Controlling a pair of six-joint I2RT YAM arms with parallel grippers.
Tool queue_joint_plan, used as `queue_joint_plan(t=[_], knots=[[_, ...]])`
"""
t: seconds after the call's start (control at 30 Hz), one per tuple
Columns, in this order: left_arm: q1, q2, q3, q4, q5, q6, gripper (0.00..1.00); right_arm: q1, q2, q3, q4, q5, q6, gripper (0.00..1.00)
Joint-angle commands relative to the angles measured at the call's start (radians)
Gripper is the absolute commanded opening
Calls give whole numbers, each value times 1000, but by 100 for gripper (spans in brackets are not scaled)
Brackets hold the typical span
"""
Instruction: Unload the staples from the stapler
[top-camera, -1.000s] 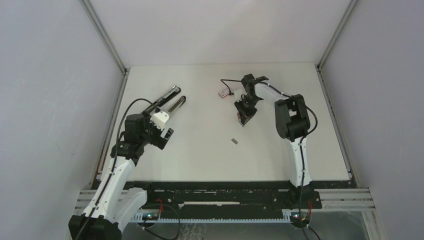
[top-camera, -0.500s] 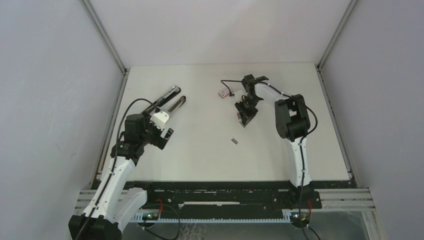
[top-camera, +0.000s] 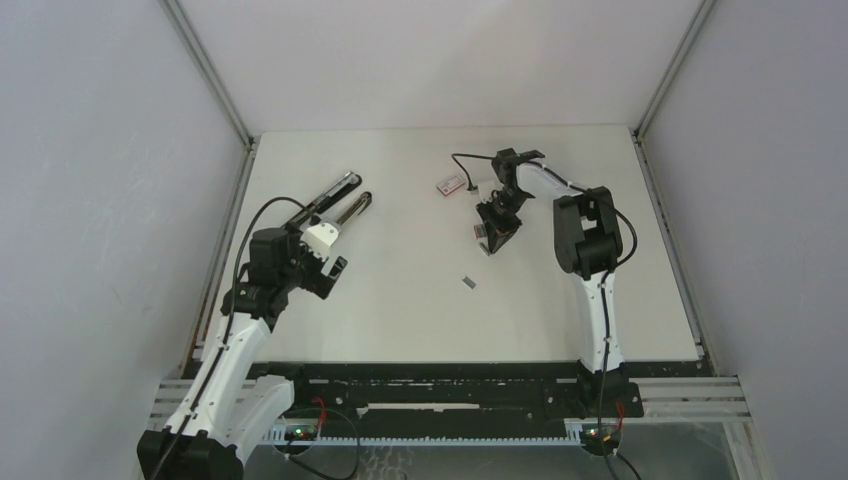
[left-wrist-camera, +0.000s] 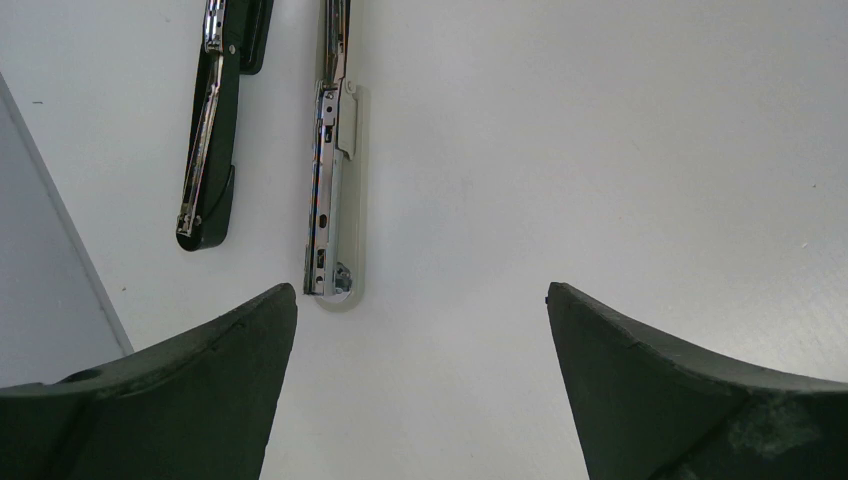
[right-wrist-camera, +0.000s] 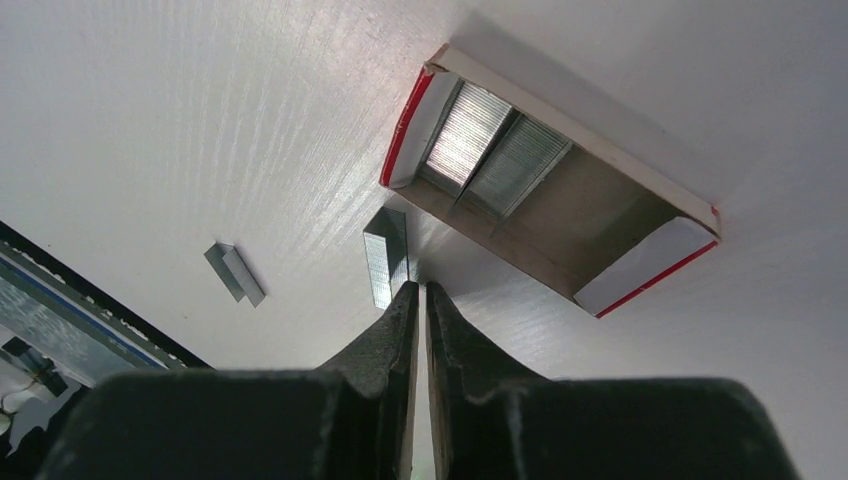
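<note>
Two long staplers lie side by side at the back left; in the left wrist view their metal staple rails lie just ahead. My left gripper (top-camera: 318, 238) is open and empty just short of their near ends. The staples, a tiny grey strip (top-camera: 468, 283), lie alone mid-table and show in the right wrist view (right-wrist-camera: 235, 272). My right gripper (top-camera: 489, 238) is shut, tips (right-wrist-camera: 418, 290) down at the table beside a second grey strip (right-wrist-camera: 385, 255). Nothing shows between its fingers.
An open red-edged staple box (right-wrist-camera: 545, 185) with staple rows inside lies just beyond the right fingertips. A second small reddish box piece (top-camera: 450, 186) lies behind it. A metal frame rail (top-camera: 228, 250) runs along the table's left edge, close to the staplers.
My right wrist has shifted slightly to the right, with the shut gripper staying by the staple box. The left arm, the staplers and the lone strip have not moved.
</note>
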Motion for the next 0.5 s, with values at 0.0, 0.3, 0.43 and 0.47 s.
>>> queue_joint_plan(t=[0.0, 0.3, 0.43, 0.47], knots=[[6, -16, -8, 23, 3, 6, 100, -15, 49, 6, 33, 67, 26, 9], [5, -13, -7, 24, 0, 6, 100, -44, -40, -11, 67, 164, 54, 21], [6, -11, -8, 24, 1, 6, 100, -78, -94, -18, 65, 175, 56, 22], [6, -12, -8, 24, 1, 6, 100, -81, -110, -26, 66, 183, 55, 22]])
